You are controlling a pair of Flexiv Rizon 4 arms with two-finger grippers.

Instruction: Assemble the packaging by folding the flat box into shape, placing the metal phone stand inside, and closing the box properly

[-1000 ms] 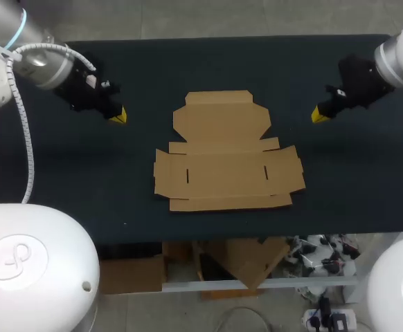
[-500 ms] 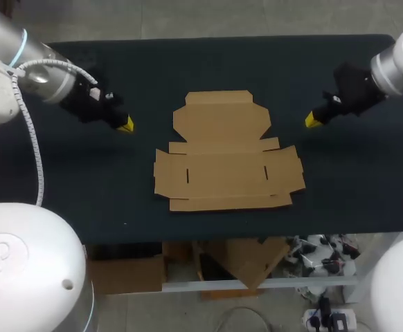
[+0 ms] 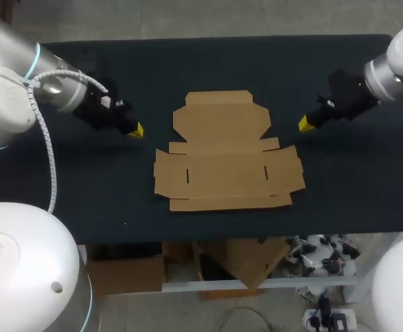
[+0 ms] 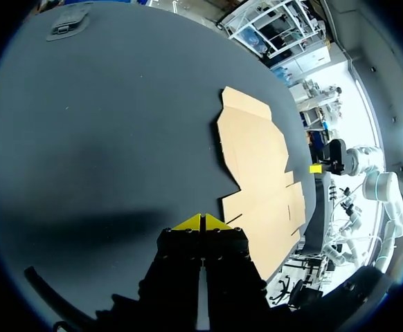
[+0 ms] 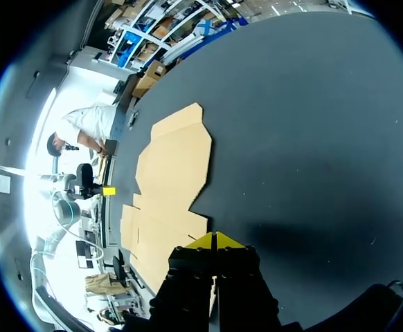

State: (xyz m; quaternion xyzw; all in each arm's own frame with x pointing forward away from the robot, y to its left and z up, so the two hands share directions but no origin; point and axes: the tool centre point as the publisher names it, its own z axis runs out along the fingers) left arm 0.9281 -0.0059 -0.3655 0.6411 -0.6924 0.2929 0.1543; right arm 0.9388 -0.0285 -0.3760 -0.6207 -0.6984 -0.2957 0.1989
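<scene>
- The flat box (image 3: 226,152) lies unfolded at ctr of the table (image 3: 84,180), brown cardboard w/ all flaps spread flat.
- Its narrower panel w/ notched corners points to the far edge. The wider panel w/ two short slits sits toward the near edge.
- The left gripper (image 3: 138,130) is near the box's left side, level w/ the narrower panel and not touching it. Yellow tips are pressed together on nothing.
- The right gripper (image 3: 303,124) is opposite, near the box's right side, also apart from it. Its tips are closed tight the same way, no gap btwn them.
- Both wrist views show the box ahead of the closed tips and off to one side, w/ the other arm's yellow tip beyond it.
- Dark cloth covers the table all round.
</scene>
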